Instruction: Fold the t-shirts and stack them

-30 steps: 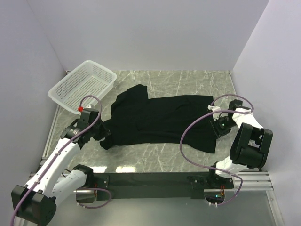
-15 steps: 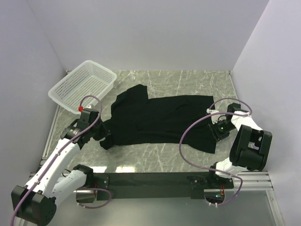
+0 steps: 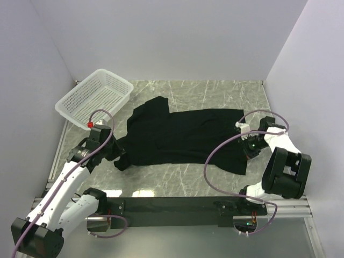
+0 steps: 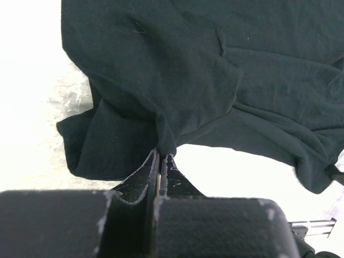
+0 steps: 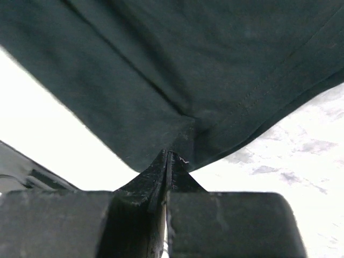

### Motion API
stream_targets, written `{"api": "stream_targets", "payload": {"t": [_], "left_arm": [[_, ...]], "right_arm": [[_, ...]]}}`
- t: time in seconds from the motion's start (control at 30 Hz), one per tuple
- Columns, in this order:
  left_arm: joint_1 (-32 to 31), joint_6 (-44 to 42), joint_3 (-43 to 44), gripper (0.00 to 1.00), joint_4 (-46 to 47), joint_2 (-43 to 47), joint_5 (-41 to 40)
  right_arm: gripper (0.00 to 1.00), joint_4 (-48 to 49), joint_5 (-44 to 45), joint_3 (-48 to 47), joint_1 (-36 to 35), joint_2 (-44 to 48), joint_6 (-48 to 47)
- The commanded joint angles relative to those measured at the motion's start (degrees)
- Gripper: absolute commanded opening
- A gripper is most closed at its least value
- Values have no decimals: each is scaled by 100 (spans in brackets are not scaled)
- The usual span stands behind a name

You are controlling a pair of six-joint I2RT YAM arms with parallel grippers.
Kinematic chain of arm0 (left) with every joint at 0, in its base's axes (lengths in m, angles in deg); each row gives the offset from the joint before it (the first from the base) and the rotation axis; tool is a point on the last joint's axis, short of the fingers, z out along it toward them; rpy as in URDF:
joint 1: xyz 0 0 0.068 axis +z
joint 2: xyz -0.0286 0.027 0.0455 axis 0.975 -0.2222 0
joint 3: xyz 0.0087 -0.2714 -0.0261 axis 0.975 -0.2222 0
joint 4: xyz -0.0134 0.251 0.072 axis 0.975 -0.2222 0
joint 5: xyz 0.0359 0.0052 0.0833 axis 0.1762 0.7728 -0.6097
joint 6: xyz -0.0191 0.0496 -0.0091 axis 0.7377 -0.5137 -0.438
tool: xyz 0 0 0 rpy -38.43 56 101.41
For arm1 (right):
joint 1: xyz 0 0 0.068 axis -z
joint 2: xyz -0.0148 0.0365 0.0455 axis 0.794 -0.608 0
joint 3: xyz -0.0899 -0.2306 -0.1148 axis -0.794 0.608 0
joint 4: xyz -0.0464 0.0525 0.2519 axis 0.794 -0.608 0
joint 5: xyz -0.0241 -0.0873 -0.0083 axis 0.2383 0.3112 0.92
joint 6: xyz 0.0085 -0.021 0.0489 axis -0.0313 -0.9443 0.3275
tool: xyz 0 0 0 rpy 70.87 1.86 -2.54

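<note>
I see open table (image 3: 177, 180) in front of the t-shirt (image 3: 183, 137) near hem — left gripper (image 4: 160, 159) pinches its left edge, right gripper (image 5: 167, 157) pinches its right edge.

The t-shirt (image 3: 183, 137) is plain black. The basket (image 3: 94, 97) is white mesh. The worktop (image 3: 215, 91) is grey-green marble with pale veins. The left arm (image 3: 64, 185) and right arm (image 3: 285, 166) are white and black, with purple cables (image 3: 207, 164). The left pincer (image 4: 160, 156) and right pincer (image 5: 167, 153) are black.

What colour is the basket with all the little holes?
White. The mesh basket shows best in the top external view.
</note>
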Motion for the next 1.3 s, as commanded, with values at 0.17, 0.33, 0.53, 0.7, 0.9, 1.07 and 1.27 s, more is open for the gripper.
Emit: {"api": "stream_targets", "payload": {"t": [0.17,0.33,0.53,0.7,0.9,1.07,1.27], "left_arm": [[22,-201,427,1,-96,349,-570],[22,-351,778,0,-52,376,-825],[22,-789,1497,1,245,472,-1484],[22,-1466,2359,1,993,192,-2081],[22,-2380,3625,1,2249,-309,-2671],[22,-3117,4680,1,2970,-801,-3058],[22,-3988,5437,1,3963,-1153,-3707]], "right_arm": [[0,-279,-1237,-1227,28,1488,208],[0,-59,-1580,-1501,142,1901,577],[0,344,-1923,-1984,318,2297,1200],[0,967,-2169,-2607,511,2560,1860],[0,1907,-1933,-3592,696,2710,2906],[0,2682,-1476,-4487,828,2675,3943],[0,3166,-1044,-5743,1538,2289,5068]]}}
